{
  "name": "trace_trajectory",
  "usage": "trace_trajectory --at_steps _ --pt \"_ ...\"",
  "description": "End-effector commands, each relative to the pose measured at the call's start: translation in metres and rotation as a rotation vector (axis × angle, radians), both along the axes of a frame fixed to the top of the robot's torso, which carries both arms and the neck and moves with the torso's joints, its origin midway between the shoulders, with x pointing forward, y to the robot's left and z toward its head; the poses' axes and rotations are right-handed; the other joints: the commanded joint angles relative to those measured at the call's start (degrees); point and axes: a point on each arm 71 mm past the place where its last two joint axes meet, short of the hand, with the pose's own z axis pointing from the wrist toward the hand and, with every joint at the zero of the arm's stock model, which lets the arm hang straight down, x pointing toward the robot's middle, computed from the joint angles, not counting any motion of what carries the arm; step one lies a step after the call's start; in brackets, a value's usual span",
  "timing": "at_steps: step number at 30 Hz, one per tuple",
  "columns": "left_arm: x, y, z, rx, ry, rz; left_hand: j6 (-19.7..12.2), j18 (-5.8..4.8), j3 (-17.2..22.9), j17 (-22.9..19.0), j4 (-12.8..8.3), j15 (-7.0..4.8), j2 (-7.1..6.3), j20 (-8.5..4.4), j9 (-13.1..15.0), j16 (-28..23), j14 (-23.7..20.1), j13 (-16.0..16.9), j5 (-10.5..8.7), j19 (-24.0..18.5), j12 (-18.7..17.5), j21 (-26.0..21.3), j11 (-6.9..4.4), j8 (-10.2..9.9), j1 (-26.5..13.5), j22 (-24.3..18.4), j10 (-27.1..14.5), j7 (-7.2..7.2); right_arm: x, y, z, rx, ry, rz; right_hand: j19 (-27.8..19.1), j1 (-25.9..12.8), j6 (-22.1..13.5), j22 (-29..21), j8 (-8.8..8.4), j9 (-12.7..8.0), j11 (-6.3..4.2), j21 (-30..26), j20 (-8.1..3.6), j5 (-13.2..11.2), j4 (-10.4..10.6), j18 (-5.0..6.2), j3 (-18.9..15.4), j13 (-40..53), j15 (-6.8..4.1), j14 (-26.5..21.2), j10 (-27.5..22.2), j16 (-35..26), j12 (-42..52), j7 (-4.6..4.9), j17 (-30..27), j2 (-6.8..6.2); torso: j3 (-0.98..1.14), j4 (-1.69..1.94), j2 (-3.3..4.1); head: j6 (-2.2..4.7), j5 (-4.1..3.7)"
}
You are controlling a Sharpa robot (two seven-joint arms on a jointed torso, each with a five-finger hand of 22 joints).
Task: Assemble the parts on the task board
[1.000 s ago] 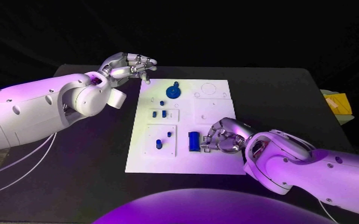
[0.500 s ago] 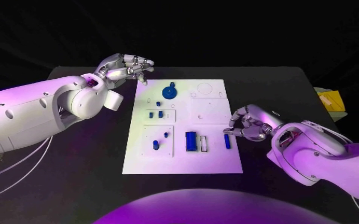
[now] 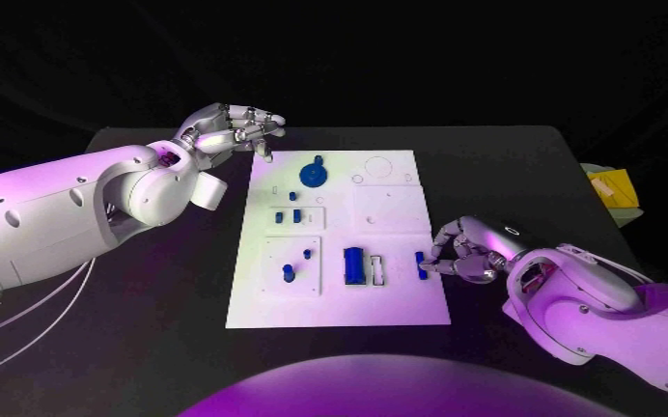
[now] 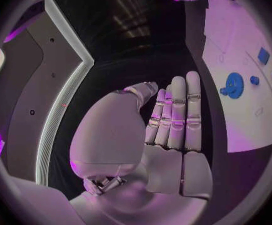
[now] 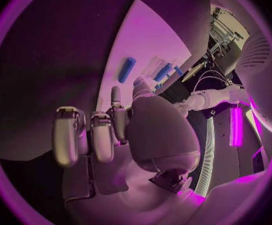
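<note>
The right hand [image 3: 466, 251] is seen at the right edge of the white board [image 3: 341, 309], with its fingers curled in beside a small blue peg [image 3: 421, 264] that lies flat near that edge. The peg is not pinched yet. In the right wrist view the fingers [image 5: 92, 135] are held apart and bent, with a blue peg [image 5: 127, 69] lying clear of them on the board.

The peg is judged to be light, stiff and smooth, so it is likely to roll or slip if pressed from 1 side only. It is best taken across its middle, between thumb and a fingertip, so that it can be tipped upright for a hole.

Well to the left of the peg, a larger blue block [image 3: 355, 265] is seated by a white slot. Further left, smaller blue pieces [image 3: 289, 270] are set in 2 raised plates, and a blue gear [image 3: 315, 172] is placed near the far end of the board.

The left hand [image 3: 230, 129] is held above the far left corner of the board, with fingers curled together and nothing gripped.
</note>
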Motion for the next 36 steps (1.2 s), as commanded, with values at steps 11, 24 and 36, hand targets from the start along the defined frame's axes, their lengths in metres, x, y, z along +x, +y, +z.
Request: trace_trajectory --at_steps 11,24,36 --pt "0.000 -0.001 0.001 -0.014 -0.002 -0.012 -0.2 0.32 0.2 -0.1 0.0 0.27 0.07 0.07 0.1 0.4 -0.3 0.0 0.15 0.3 0.4 -0.3 -0.02 -0.2 -0.2 -0.1 -0.4 0.14 -0.002 0.013 -0.015 -0.026 0.036 0.022 4.2 -0.2 0.3 10.8 -0.33 -0.1 0.05 -0.3 0.33 -0.3 -0.1 -0.80 -0.1 2.3 0.24 5.6 -0.4 0.0 -0.2 0.18 13.3 0.33 0.03 0.04 0.13 -0.08 -0.02" --pt "0.000 0.000 0.001 -0.014 -0.001 -0.012 -0.2 0.32 0.2 -0.1 0.0 0.27 0.07 0.07 0.1 0.4 -0.3 0.0 0.15 0.3 0.4 -0.3 -0.02 -0.2 -0.2 -0.1 -0.4 0.14 0.003 0.014 -0.024 -0.087 0.040 0.032 4.3 5.1 0.6 11.0 -0.41 -0.4 -0.20 -0.1 0.20 0.0 -0.9 -0.84 1.0 2.5 0.05 5.7 -0.3 0.0 -0.1 -0.06 13.3 1.10 0.05 0.00 0.11 -0.35 0.27" --pt "0.000 0.000 0.001 -0.012 0.000 -0.011 -0.2 0.31 0.2 -0.1 0.0 0.30 0.05 0.09 0.1 0.4 -0.3 0.0 0.14 0.3 0.4 -0.3 0.02 -0.3 -0.3 -0.1 -0.5 0.19 0.001 0.021 -0.024 -0.116 0.044 0.052 4.4 10.8 1.0 11.4 1.81 0.8 -0.96 0.1 -0.45 4.5 -4.9 -0.95 25.9 2.9 -0.60 5.7 0.2 0.1 -0.1 -0.61 13.5 -4.39 0.05 -0.02 0.09 -0.44 0.26"
